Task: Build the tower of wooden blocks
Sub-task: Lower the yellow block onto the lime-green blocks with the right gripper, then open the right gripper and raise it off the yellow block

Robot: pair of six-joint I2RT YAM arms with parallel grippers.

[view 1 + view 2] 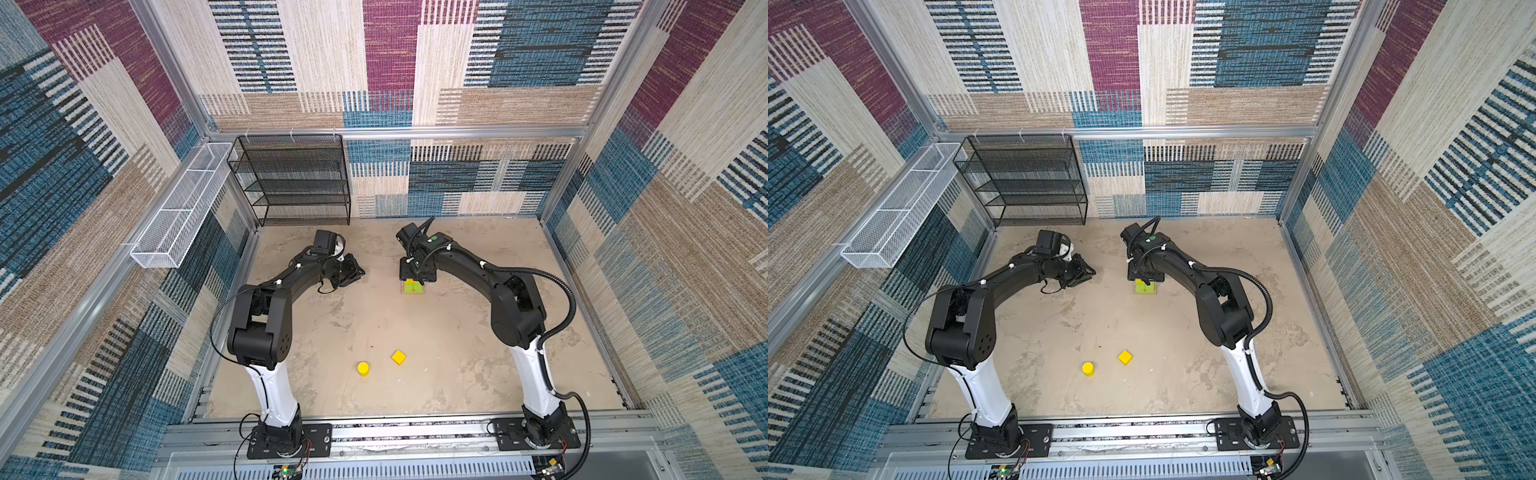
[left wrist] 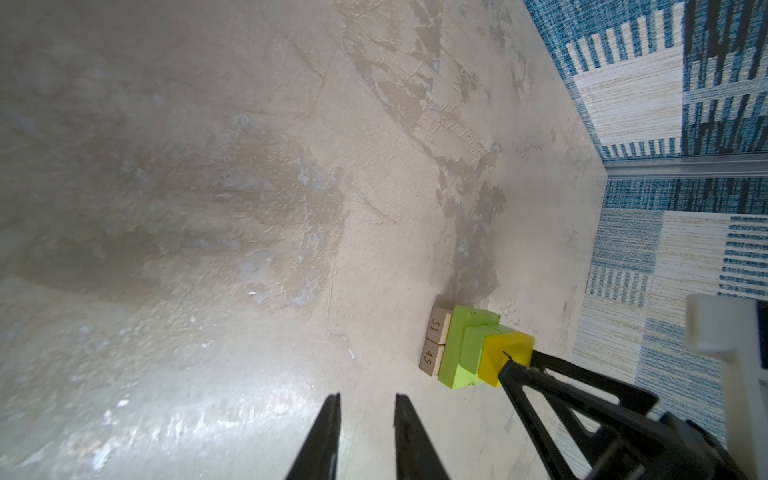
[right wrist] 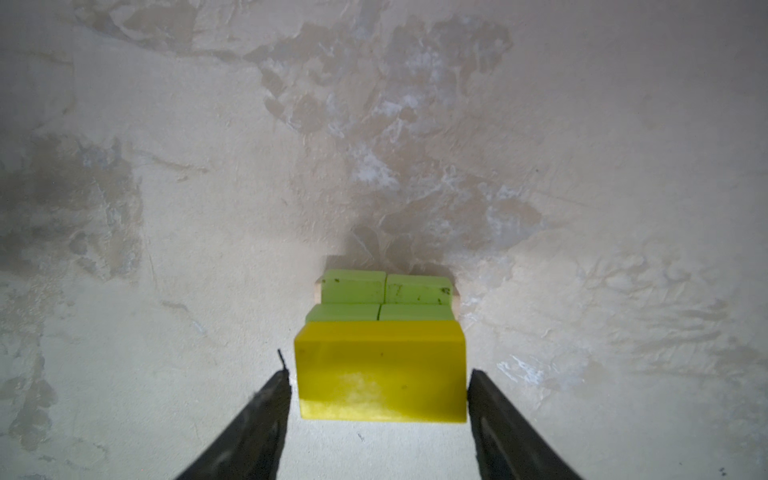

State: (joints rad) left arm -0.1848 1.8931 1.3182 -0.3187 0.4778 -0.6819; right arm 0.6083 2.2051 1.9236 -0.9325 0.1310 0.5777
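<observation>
The tower [image 3: 384,299] stands mid-bench under the right arm: 2 tan planks [image 2: 434,347], 2 lime-green layers, then the long yellow bar [image 3: 380,370] on top. A sideways nudge on withdrawal could shift that bar. The right gripper [image 3: 378,386] straddles it, fingers slightly clear, apparently released. The left gripper [image 2: 365,409] is partly open, empty, nearby.

Yellow bar [image 3: 380,370] over lime-green blocks [image 3: 384,297] and tan planks [image 2: 434,347]; yellow cylinder [image 1: 363,368], yellow cube [image 1: 399,357]; black pincers.
</observation>
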